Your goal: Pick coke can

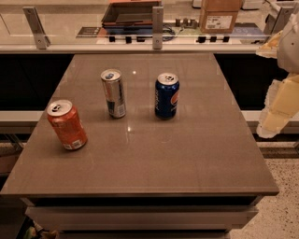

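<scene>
The coke can (67,124) is an orange-red soda can with a silver top and a small white patch near its base. It stands upright near the left edge of the brown table (154,158). My gripper (276,108) shows as a pale cream shape at the right edge of the view, beyond the table's right side and far from the can. It holds nothing that I can see.
A slim silver can (113,93) stands at the table's middle left. A blue Pepsi can (167,95) stands to its right. A counter with a glass rail, a dark tray (131,13) and a cardboard box (218,15) runs behind the table.
</scene>
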Controlling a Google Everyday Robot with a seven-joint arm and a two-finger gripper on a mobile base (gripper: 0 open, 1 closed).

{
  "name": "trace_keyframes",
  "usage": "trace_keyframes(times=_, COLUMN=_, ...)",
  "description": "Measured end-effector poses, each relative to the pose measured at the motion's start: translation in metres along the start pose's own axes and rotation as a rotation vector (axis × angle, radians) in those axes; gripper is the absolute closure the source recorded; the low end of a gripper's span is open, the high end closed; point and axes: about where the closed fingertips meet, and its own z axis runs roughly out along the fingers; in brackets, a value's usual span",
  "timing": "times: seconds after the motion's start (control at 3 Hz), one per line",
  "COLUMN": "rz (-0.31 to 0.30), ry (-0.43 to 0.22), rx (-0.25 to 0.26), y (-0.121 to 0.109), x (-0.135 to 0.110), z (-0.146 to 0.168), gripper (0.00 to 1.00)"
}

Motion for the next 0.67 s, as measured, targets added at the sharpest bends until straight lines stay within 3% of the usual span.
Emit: trace_keyframes(times=0.67, rz=-0.001, ry=-0.024, rx=-0.001, y=0.0048, x=-0.0050, z=0.0019, gripper=0.00)
